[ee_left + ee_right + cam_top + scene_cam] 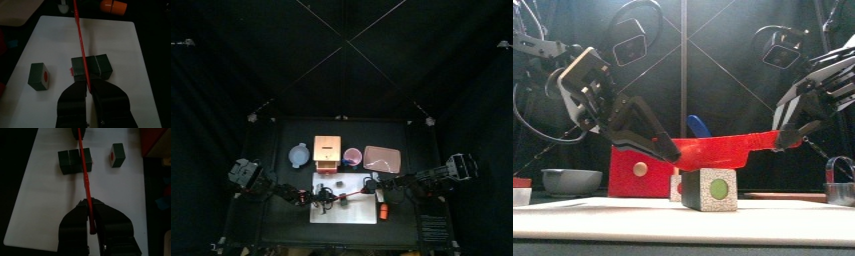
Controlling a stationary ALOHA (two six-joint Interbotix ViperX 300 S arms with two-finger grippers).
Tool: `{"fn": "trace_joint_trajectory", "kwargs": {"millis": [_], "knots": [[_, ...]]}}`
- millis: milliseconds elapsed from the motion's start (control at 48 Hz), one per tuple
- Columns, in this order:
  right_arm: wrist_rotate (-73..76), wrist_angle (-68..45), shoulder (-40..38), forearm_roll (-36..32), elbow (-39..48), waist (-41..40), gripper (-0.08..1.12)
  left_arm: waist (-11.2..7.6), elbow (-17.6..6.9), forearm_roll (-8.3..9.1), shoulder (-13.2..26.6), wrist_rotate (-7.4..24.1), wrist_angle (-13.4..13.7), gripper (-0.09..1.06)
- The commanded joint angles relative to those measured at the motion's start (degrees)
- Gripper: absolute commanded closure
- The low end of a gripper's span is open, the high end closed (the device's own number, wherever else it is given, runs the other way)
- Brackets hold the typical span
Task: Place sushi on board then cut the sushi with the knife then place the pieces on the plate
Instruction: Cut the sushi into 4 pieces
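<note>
Cutting step in hand. Left hand (88, 89) and right hand (89, 208) are each clamped on one end of the red knife (720, 150), with the blade across the sushi roll (92, 67) on the white board (127, 45). One cut piece (40, 76) lies apart beside it. Can't tell if the blade touches the roll. Next: press down evenly with both hands on the seam, then move the pieces to the pink plate (381, 157) behind the board.

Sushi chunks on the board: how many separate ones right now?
2. One cut piece lies alone on the white cutting board; the remaining roll sits under the red knife. Its blocks look still joined.
</note>
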Motion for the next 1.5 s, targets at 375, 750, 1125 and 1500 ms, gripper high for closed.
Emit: {"fn": "trace_joint_trajectory", "kwargs": {"millis": [375,750,1125,1500], "knots": [[-0.3,0.0,-0.1,0.2,-1.1,0.6,0.67,-0.18,-0.3,0.09,-1.3,0.1,-0.2,0.56],[-0.3,-0.4,5.2,0.2,-1.7,0.4,0.67,-0.09,-0.2,0.00,1.5,0.1,2.1,0.56],[-0.8,-0.4,8.7,-1.1,-3.2,-1.7,0.67,1.76,1.9,-0.53,2.3,0.2,3.8,0.56],[-0.5,-0.1,6.4,-2.6,-3.7,-2.9,0.67,2.55,2.5,-0.26,-1.9,0.3,3.5,0.56]]}}
